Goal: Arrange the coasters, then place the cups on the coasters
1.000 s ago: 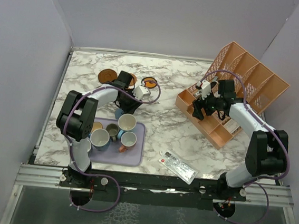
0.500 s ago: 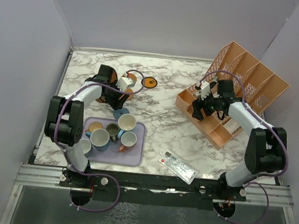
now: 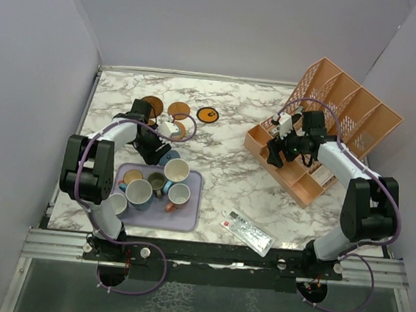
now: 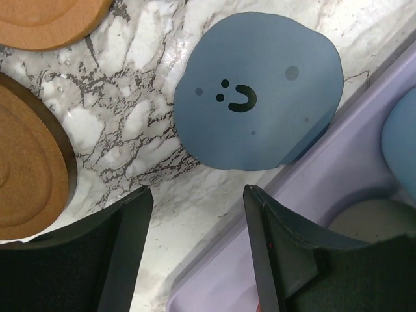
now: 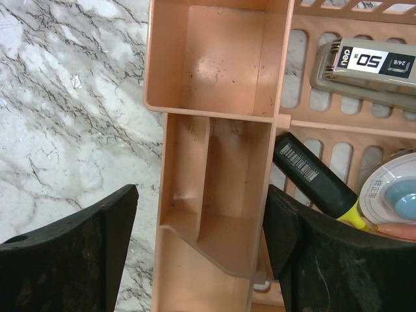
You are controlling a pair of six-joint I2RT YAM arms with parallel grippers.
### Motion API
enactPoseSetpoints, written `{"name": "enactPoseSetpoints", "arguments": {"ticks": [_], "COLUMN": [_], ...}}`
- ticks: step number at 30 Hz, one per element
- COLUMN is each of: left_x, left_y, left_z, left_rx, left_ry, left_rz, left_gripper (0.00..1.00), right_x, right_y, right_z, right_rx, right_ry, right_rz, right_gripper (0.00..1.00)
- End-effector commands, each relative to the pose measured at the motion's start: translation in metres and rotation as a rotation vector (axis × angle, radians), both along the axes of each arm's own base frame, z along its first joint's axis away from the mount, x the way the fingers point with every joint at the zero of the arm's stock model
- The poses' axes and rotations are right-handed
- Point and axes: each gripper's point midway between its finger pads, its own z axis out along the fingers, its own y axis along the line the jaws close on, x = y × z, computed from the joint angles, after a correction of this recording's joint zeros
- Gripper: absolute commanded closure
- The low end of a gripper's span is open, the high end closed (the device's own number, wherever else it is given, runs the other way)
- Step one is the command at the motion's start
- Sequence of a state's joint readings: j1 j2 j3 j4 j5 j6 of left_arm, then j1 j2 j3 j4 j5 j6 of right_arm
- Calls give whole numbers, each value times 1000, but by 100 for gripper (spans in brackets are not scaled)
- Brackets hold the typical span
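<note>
On the marble worktop [image 3: 229,165], a grey-blue coaster [image 4: 260,91] with a small smiley mark lies flat at the 12 o'clock edge of the lavender tray [image 3: 187,220], its rim right at the tray's lip. The left tool [image 4: 198,195] hangs just above it, fingers spread and gripping nothing.

Toward 12 o'clock from that disc, three more coasters sit in a row near the far side of the worktop. From 9 to 3 o'clock they are the dark brown coaster [image 3: 152,106], the tan-orange coaster [image 3: 178,110] and the orange coaster with a black mark [image 3: 208,115].

Five cups cluster on the tray: a grey-white cup [image 3: 176,170], a light blue cup [image 3: 139,192], an olive-green cup [image 3: 156,181], a pale cup with a salmon handle [image 3: 179,194] and a cup with an orange inside. A sixth cup [image 3: 117,203] stands on the tray at its 9 o'clock side.

At the worktop's 3 o'clock side, the right tool [image 5: 198,214] hovers over an empty front compartment of the orange organiser [image 3: 346,103], fingers wide and empty. Neighbouring slots hold a black-and-yellow highlighter [image 5: 312,175] and a grey box [image 5: 364,68].
</note>
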State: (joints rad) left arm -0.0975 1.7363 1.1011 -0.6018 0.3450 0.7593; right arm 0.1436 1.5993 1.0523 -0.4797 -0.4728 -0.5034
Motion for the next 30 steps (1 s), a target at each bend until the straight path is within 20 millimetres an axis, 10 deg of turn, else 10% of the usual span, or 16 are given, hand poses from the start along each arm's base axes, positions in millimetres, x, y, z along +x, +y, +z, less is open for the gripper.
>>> {"name": "enactPoseSetpoints", "arguments": {"ticks": [1,30], "left_x": [-12,-8], "left_y": [6,-85], "left_z": [-12,-48], "left_rx": [33,-93], "left_ry": [50,147], "left_rz": [-58,-124], "left_gripper": [39,64], "right_x": [2,2], "right_y": [4,2], "right_z": [8,8], "right_rx": [18,11], "right_ry": [-5,-8], "right_rz": [22,20], "right_gripper": [24,24]}}
